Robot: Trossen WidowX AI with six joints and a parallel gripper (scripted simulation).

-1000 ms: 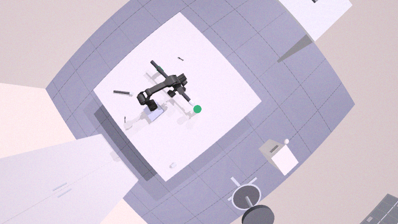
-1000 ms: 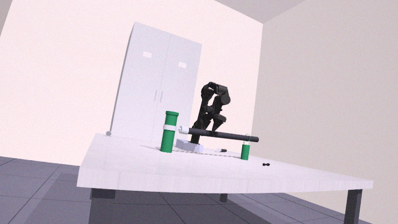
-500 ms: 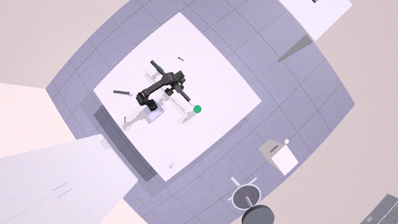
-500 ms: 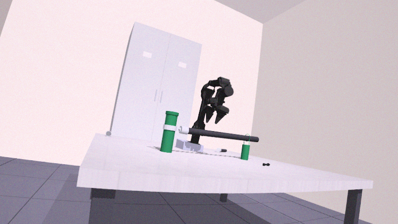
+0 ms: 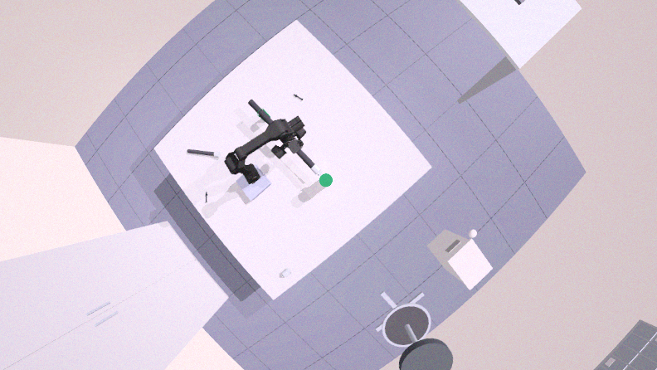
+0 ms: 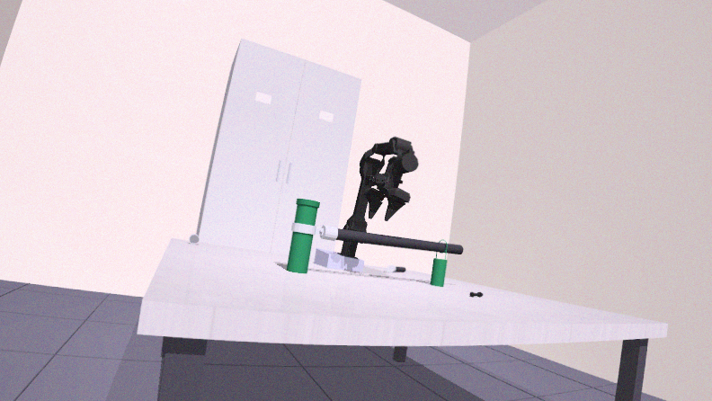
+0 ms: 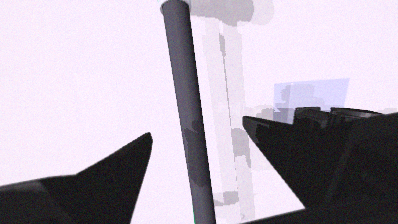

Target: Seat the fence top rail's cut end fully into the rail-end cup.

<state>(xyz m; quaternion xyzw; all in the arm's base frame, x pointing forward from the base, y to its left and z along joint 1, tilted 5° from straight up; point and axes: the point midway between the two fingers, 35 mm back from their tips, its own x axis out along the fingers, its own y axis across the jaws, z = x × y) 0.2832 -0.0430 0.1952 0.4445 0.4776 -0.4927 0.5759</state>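
The big green post [image 6: 301, 249] [image 5: 325, 180] stands on the white table [image 6: 348, 308] [image 5: 367, 160], with a white brace band [image 6: 302, 228] on its upper part, below the cap. The white rail-end cup [image 6: 327, 232] [image 5: 315, 169] sits beside the band. The dark top rail [image 6: 398, 242] [image 5: 307, 159] [image 7: 187, 100] lies level. Its near end meets the cup, and its far end passes through the loop cap on the small green post [image 6: 438, 272]. My gripper [image 6: 382, 209] [image 5: 285, 148] [image 7: 198, 128] is open and hangs above the rail's middle, clear of it.
A spare dark rod [image 5: 201, 152] lies left of the arm's base plate [image 5: 257, 189] [image 6: 328, 259]. A small bolt [image 5: 298, 96] [image 6: 476, 294] lies near the small post. A small white cylinder [image 5: 284, 273] [image 6: 193, 238] lies by a table edge. A cabinet [image 6: 283, 149] stands behind the table.
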